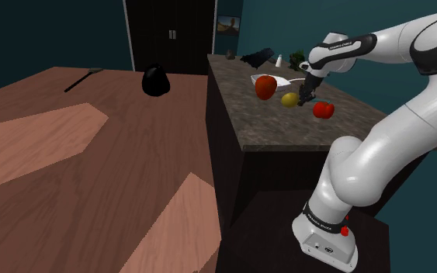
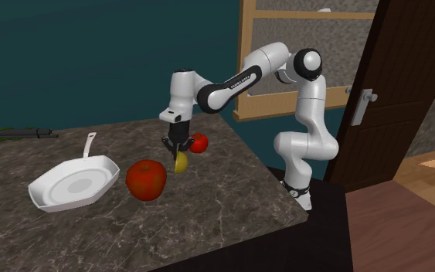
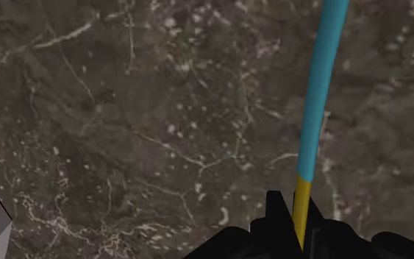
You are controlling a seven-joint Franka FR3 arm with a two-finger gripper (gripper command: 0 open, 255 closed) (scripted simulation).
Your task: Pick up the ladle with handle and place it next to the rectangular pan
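Between the clenched jaws of the black two-finger gripper [image 3: 298, 215] sits the slim ladle [image 3: 317, 96], yellow where it is gripped and teal beyond. Its long axis runs straight out from the fingertips. Off to the jaws' side, past a large red apple [image 2: 146, 179], lies the white rectangular pan [image 2: 73, 185].

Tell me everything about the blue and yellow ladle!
The ladle has a long, thin, slightly curved handle. It is blue-green for most of its length and yellow at one end. The black gripper is shut on that yellow part and clasps it. In the second exterior view, a curved yellow piece hangs just under the gripper, low over the dark speckled counter and beside a small red fruit. Whether the ladle touches the counter cannot be told.
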